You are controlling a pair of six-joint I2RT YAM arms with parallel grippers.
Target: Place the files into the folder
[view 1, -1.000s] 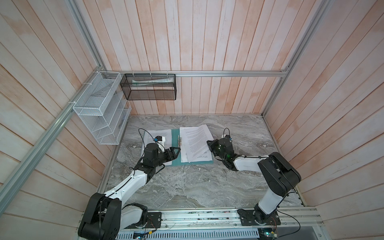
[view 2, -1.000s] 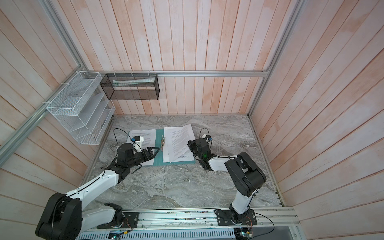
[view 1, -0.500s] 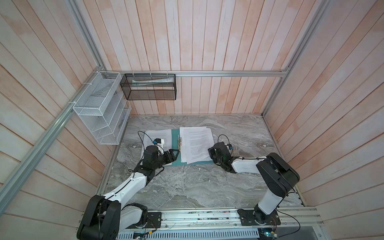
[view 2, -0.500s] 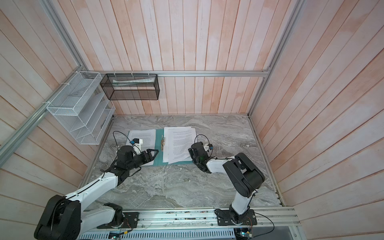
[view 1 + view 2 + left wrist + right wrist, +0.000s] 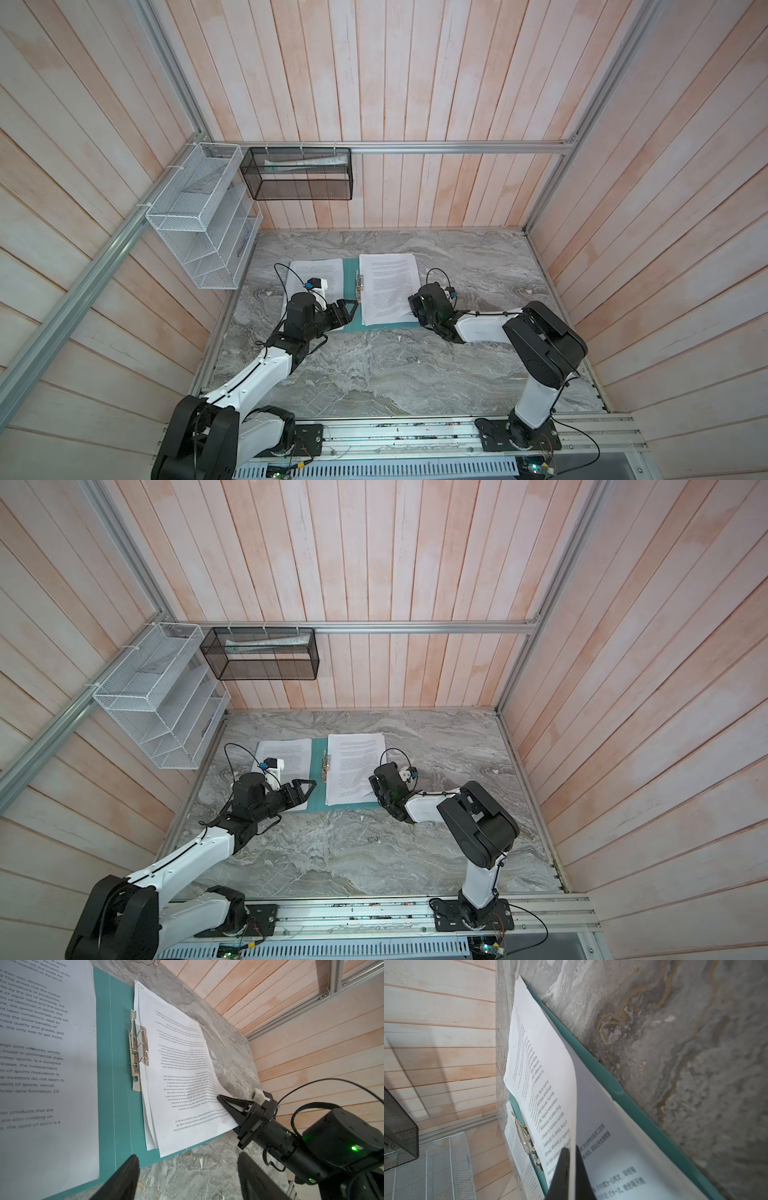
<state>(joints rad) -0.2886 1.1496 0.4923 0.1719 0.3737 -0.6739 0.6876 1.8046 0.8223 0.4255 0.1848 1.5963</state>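
The teal folder point(image 5: 351, 291) point(image 5: 318, 771) lies open on the marble table, its metal clip point(image 5: 138, 1051) at the middle. A stack of files point(image 5: 388, 286) point(image 5: 355, 766) rests on its right half. One more printed sheet point(image 5: 316, 270) point(image 5: 41, 1064) lies on its left half. My right gripper point(image 5: 412, 305) point(image 5: 570, 1151) is shut on the near right edge of the stack's top sheet point(image 5: 546, 1076), which is lifted and curled above the sheets beneath. My left gripper point(image 5: 350, 313) point(image 5: 187, 1159) is open, low over the folder's near edge, with nothing between its fingers.
A white wire-mesh rack point(image 5: 199, 224) hangs on the left wall. A black mesh basket point(image 5: 297, 178) hangs on the back wall. Wooden walls close in the marble table point(image 5: 374, 374) on three sides, and the arms' base rail point(image 5: 395, 434) runs along the front.
My right gripper has moved lower, down toward the right stack's edge, staying shut. The left arm has barely moved and stays open.
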